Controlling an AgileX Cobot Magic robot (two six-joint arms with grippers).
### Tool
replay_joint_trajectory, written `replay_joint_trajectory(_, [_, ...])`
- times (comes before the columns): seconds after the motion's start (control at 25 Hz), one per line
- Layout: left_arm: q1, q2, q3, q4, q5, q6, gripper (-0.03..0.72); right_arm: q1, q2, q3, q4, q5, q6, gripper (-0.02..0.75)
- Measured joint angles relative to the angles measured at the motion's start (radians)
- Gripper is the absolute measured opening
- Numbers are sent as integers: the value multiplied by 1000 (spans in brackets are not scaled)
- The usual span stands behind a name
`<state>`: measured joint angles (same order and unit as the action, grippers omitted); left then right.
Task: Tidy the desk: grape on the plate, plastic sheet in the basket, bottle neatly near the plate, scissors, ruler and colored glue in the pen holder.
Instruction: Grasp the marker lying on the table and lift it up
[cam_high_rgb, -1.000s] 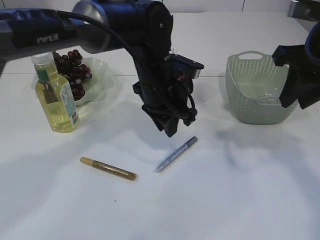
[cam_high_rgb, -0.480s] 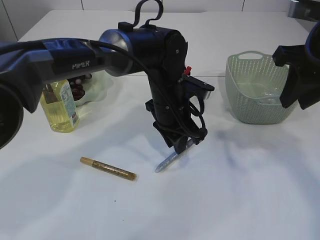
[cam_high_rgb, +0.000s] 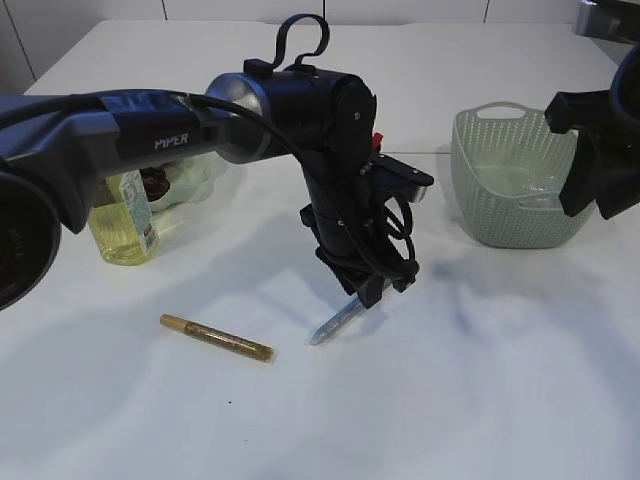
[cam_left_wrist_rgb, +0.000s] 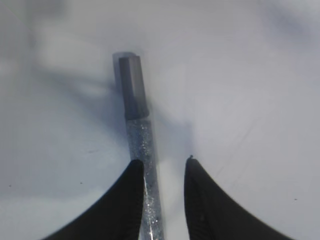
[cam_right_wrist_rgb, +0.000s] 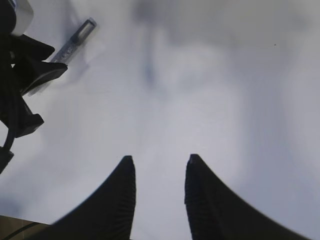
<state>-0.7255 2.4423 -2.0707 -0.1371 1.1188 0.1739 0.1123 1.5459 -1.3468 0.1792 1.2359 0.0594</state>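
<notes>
A silver glitter glue pen (cam_high_rgb: 333, 324) lies on the white table. My left gripper (cam_high_rgb: 368, 292) is lowered onto its upper end. In the left wrist view the jaws (cam_left_wrist_rgb: 164, 165) are open with the pen (cam_left_wrist_rgb: 136, 135) between them, against the left finger. A gold glue pen (cam_high_rgb: 217, 337) lies to the left. The oil bottle (cam_high_rgb: 121, 216) stands at the left, beside the pale plate (cam_high_rgb: 203, 170) holding dark grapes (cam_high_rgb: 155, 182). My right gripper (cam_right_wrist_rgb: 159, 160) is open and empty, held above the table by the basket. Scissors, ruler and pen holder are out of view.
A green mesh basket (cam_high_rgb: 508, 190) stands at the back right with a clear plastic sheet (cam_high_rgb: 540, 193) inside. The right arm (cam_high_rgb: 595, 150) hangs beside it. The silver pen also shows in the right wrist view (cam_right_wrist_rgb: 75, 40), next to the left arm.
My left arm has swung right and down, away from the plate, and its open jaws now straddle the silver glue pen. The right arm has not moved.
</notes>
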Motion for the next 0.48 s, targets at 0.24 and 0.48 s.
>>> replay_joint_trajectory(0.24, [0,0,0,-10,-25,10,211,0,0,0,0,0,0,283])
replay_joint_trajectory(0.48, [3,10,-1,-10,-33,12,212,0,0,0,0,0,-1,282])
